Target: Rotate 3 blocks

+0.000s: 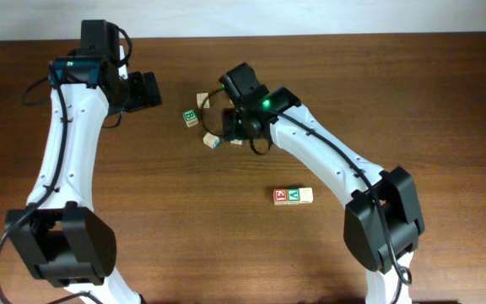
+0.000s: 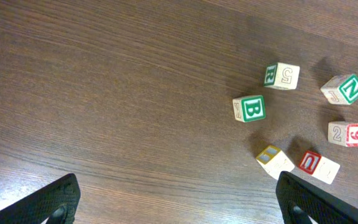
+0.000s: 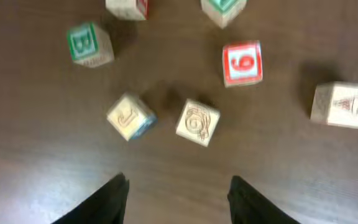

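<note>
Several pale-wood blocks lie loose on the dark table. The left wrist view shows a green B block (image 2: 249,108), a 5 block (image 2: 282,75), a green N block (image 2: 344,88), a red 9 block (image 2: 347,134), a yellow-faced one (image 2: 274,160) and a red U one (image 2: 319,166). My left gripper (image 2: 182,205) is wide open over bare table, left of them. My right gripper (image 3: 178,199) is open and holds nothing. It hovers just short of a J block (image 3: 130,116) and a curly-letter block (image 3: 197,122). Beyond these lie a red 6 block (image 3: 242,63) and the green B block (image 3: 89,44).
Three more blocks (image 1: 293,196) sit side by side nearer the front, right of centre. From above, the right arm (image 1: 327,156) covers part of the cluster near the green block (image 1: 191,117). The left gripper (image 1: 148,89) is left of the cluster. No block lies far right.
</note>
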